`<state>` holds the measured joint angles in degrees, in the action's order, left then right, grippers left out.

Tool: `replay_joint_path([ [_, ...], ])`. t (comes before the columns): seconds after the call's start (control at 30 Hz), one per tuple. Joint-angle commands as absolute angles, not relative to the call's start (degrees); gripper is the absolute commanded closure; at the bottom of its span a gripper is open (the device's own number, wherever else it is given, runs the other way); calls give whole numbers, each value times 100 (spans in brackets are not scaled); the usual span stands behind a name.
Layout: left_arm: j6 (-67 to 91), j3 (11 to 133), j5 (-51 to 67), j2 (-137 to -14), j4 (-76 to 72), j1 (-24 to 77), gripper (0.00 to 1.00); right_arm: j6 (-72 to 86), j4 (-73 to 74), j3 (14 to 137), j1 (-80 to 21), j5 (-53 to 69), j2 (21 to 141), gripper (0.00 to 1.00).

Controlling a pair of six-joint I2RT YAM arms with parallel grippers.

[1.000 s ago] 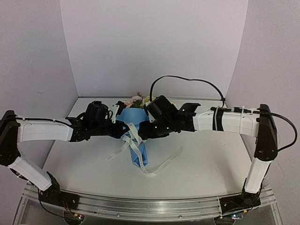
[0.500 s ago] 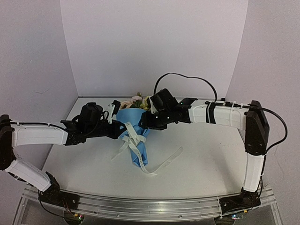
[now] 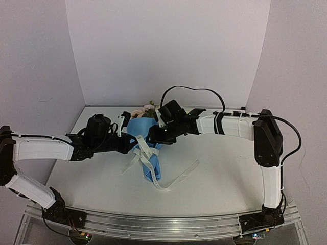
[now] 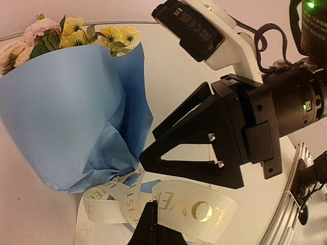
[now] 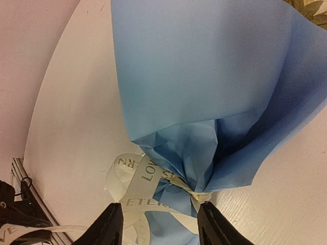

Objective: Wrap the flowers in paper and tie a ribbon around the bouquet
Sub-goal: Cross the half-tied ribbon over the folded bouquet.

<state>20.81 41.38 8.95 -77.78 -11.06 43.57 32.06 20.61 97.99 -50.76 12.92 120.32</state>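
- At the middle of the table (image 3: 219,173), the bouquet (image 3: 139,127) lies flat, with its wide rim toward the back wall and its tip toward the arm bases.
- Flowers (image 4: 76,35): pink and yellow blossoms poke out above the rim of the blue paper (image 5: 204,76).
- Ribbon (image 4: 194,209): cream with gold lettering, looped at the cone's narrow waist. Loose tails trail on the table.
- Left gripper (image 4: 150,224): jaws closed tight, pinching a ribbon strand just left of the cone.
- Right gripper (image 5: 159,209): jaws roughly half open, holding nothing, with one finger on either side of the ribboned waist. Contact with the paper cannot be told.
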Motion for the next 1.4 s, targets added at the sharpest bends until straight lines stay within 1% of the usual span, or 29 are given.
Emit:
replay_joint_path([
  [0.0,2092,4095,941,-7603,-1478,4374,100,2818,2063,10212,-5062,1288,12403,48],
  [0.2,2094,4104,915,-7609,-1486,4367,100,2546,2186,10565,-5052,1305,12726,49],
  [0.47,2302,4100,802,-7516,-1635,4367,100,2486,2218,10259,-5033,1061,12555,49],
  [0.77,2484,4133,945,-7720,-1717,4229,100,2676,2041,9293,-4855,656,11368,44],
  [0.9,2473,4162,1032,-7791,-1767,4202,100,2758,1916,9003,-4792,609,11042,34],
  [1.03,2461,4256,1068,-7878,-1700,4185,100,2753,1723,8705,-4794,882,10786,34],
  [1.17,2464,4310,1132,-7932,-1670,4160,100,2537,1122,8161,-4882,1410,10360,34],
  [1.37,2445,4410,1205,-8027,-1644,4140,100,2114,1032,8293,-5345,1651,10436,35],
])
